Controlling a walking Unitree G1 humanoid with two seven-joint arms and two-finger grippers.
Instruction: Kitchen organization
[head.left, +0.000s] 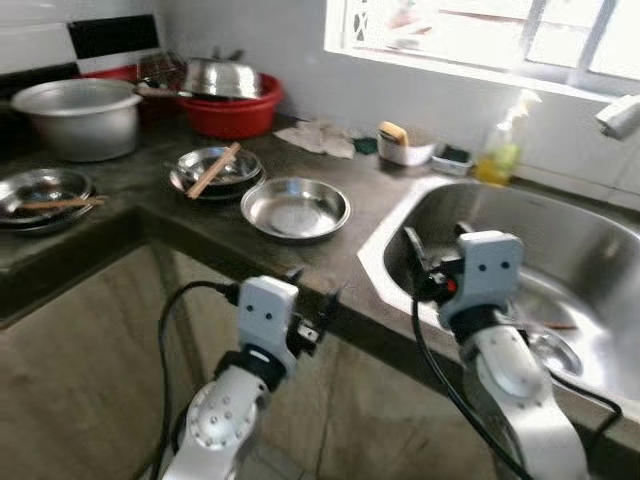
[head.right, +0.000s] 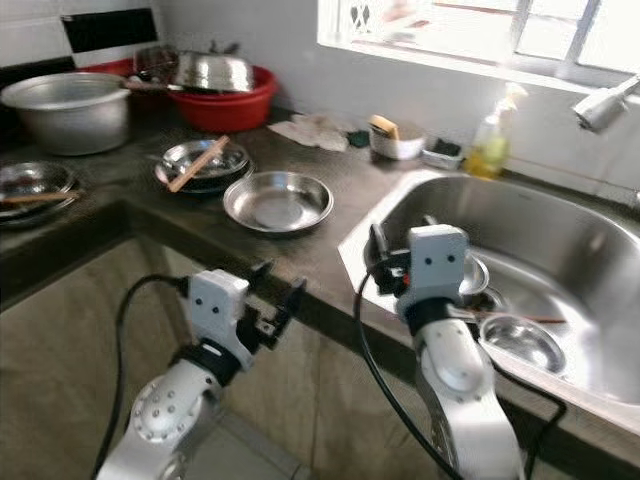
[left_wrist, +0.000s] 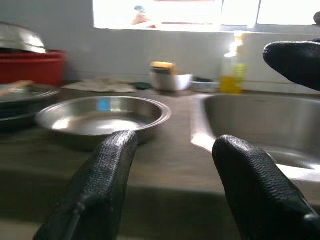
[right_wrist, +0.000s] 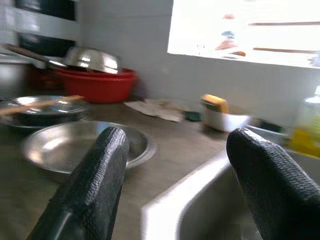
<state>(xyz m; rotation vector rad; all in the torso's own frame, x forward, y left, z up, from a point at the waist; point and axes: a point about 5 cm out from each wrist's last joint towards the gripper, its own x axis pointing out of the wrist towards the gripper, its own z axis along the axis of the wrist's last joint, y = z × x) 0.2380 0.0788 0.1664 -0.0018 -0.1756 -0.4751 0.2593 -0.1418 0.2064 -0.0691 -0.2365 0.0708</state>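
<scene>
Dark countertop (head.left: 170, 215), steel plate (head.left: 296, 208), pot (head.left: 78, 117)

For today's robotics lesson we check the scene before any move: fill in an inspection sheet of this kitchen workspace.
Surface: dark stone counter, L-shaped, with a steel sink set in it.
Job's things: empty steel plate; stacked plates with a wooden stick; small steel dishes in the sink.
Clutter: red basin, big pot, rag, soap bottle.
Hands: left hand open at the counter edge; right hand open at the sink rim.
Cables: black, along both arms.
Surroundings: bright window, tap.
</scene>
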